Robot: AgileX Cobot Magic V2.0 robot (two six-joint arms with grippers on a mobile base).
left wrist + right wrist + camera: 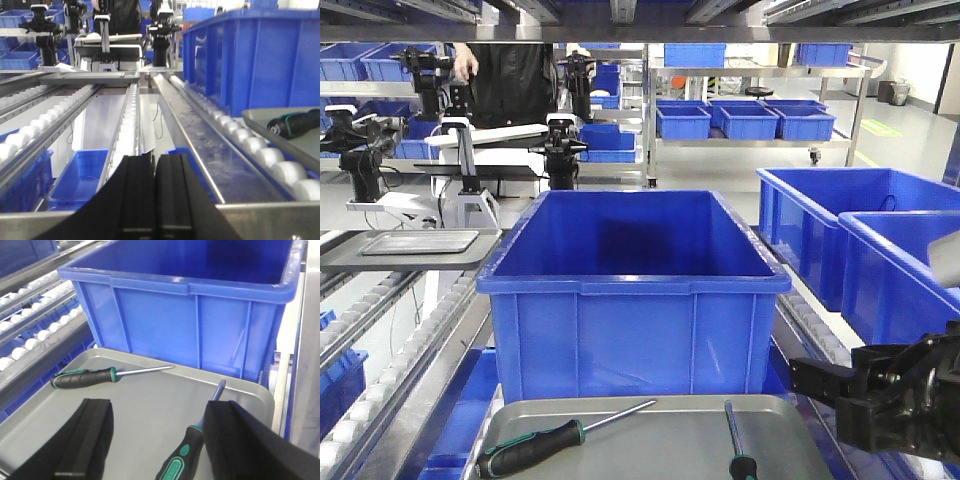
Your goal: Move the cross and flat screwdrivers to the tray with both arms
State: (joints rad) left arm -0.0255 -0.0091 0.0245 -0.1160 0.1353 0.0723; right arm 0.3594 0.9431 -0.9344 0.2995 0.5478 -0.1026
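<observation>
Both long screwdrivers with thin silver shafts and black-and-green rubber handles already lie inside the wide, shallow grey metal tray [150, 405], so the job looks almost done.

The right black blocky pincer [157, 440] is spread wide with nothing in it. It hangs low over the tray. One screwdriver [197, 437] lies just under it, close to its right finger [240, 440], with the tip pointing away toward the big deep blue plastic bin [200, 300]. The other screwdriver [100, 376] lies ahead of the pincer and off to its left, flat on the tray, well apart from the first one.

The left black pincer [154, 195] is pressed closed with nothing between its fingers. It sits away from the tray, over the long metal track with white rollers [250, 145]. The tray is ahead and to its right, and only a black-and-green handle end shows there.

To finish well, I think the right pincer should lift straight up, slowly, so its finger does not bump the near screwdriver and roll it. The left pincer should stay clear of the tray rim.
</observation>
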